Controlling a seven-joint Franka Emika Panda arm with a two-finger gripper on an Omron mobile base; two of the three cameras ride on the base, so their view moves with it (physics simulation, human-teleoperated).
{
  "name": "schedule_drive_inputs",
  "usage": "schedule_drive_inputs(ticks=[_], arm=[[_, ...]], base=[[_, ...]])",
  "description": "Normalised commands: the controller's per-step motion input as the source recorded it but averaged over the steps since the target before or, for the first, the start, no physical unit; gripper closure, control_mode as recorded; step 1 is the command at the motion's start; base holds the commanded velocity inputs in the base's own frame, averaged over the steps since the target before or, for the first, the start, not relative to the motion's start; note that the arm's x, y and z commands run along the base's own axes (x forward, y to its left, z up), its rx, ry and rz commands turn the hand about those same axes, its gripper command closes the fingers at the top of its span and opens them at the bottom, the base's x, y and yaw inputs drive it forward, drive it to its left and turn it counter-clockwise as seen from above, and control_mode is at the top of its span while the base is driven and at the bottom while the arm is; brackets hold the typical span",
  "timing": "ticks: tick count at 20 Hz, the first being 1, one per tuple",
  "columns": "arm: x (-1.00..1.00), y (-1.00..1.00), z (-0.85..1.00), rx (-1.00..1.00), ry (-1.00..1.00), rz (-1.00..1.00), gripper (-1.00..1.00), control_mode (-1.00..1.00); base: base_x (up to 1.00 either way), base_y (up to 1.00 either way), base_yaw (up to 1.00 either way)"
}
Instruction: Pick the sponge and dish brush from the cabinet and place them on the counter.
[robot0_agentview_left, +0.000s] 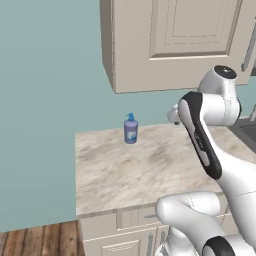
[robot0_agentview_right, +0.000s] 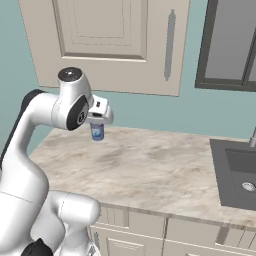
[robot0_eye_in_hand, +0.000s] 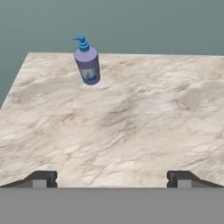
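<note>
The cabinet (robot0_agentview_left: 170, 40) (robot0_agentview_right: 100, 45) hangs on the wall above the counter (robot0_agentview_left: 150, 170) (robot0_agentview_right: 150, 170) (robot0_eye_in_hand: 131, 122). Its door is closed, with the grey bar handle (robot0_agentview_right: 170, 45) on its right side. The sponge and the dish brush are out of view. My gripper (robot0_eye_in_hand: 111, 180) is open, its two dark fingertips (robot0_eye_in_hand: 41, 179) spread wide with nothing between them. It hovers over the counter's front part and looks across the marbled slab toward the wall. The arm's elbow rises in front of the cabinet's lower edge.
A blue soap bottle (robot0_agentview_left: 131, 129) (robot0_agentview_right: 97, 132) (robot0_eye_in_hand: 87, 63) stands at the counter's back left, near the wall. A dark sink (robot0_agentview_right: 240, 175) with a faucet (robot0_agentview_right: 253, 137) lies to the right, under a window (robot0_agentview_right: 230, 45). Low drawers run below the counter's front edge.
</note>
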Motion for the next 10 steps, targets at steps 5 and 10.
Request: schedule_drive_inputs(ticks=[5, 10], arm=[[-0.14, -0.13, 0.04, 0.0, 0.0, -0.03, -1.0, -1.0], [-0.36, -0.08, 0.16, 0.0, 0.0, -0.01, -1.0, -1.0]], base=[[0.0, 0.0, 0.0], [0.0, 0.0, 0.0]])
